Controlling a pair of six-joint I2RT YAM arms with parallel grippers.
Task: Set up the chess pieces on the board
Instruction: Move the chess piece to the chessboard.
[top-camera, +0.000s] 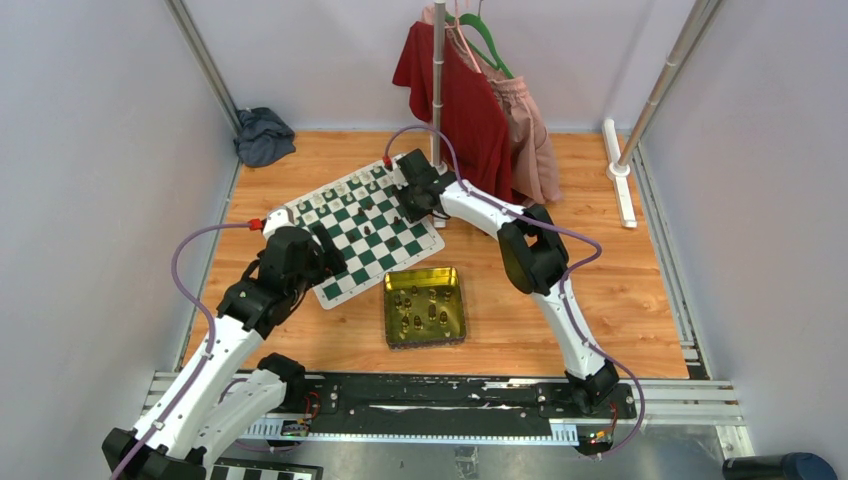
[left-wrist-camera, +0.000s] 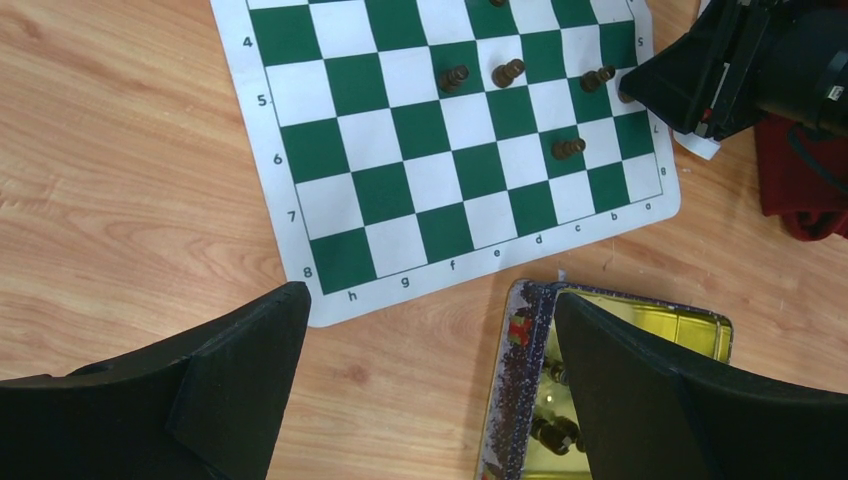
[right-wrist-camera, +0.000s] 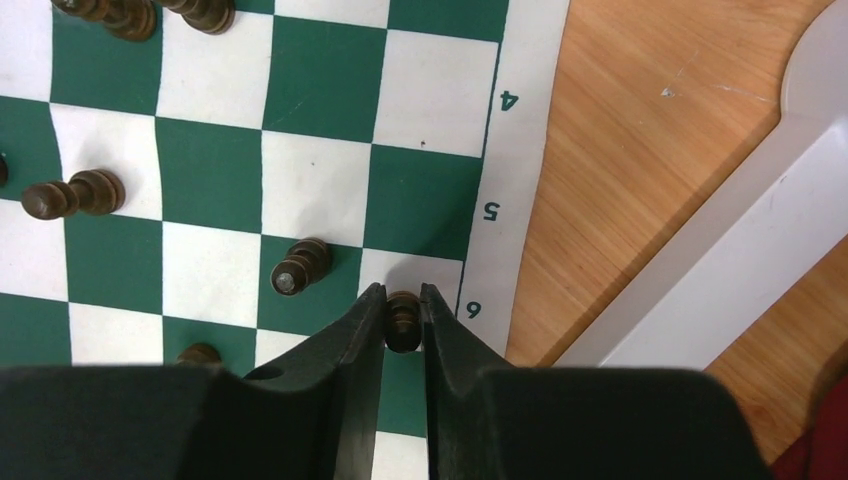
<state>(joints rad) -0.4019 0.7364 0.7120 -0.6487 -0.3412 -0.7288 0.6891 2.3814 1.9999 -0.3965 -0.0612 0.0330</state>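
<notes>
The green and white board (top-camera: 362, 230) lies on the wooden table, and also shows in the left wrist view (left-wrist-camera: 400, 190) and the right wrist view (right-wrist-camera: 300, 200). My right gripper (right-wrist-camera: 402, 300) is shut on a dark brown chess piece (right-wrist-camera: 403, 320) over the board's edge squares by the number 6. Other dark pieces (right-wrist-camera: 300, 266) stand close by. Cream pieces (top-camera: 335, 193) line the board's far edge. My left gripper (left-wrist-camera: 425, 310) is open and empty above the board's left edge, close to the near corner.
The gold-green tin (top-camera: 425, 306) holds several dark pieces, in front of the board. A clothes rack pole with red and pink garments (top-camera: 460, 100) stands behind the right arm; its white base (right-wrist-camera: 700, 250) lies beside the board. A grey cloth (top-camera: 263, 135) lies at the back left.
</notes>
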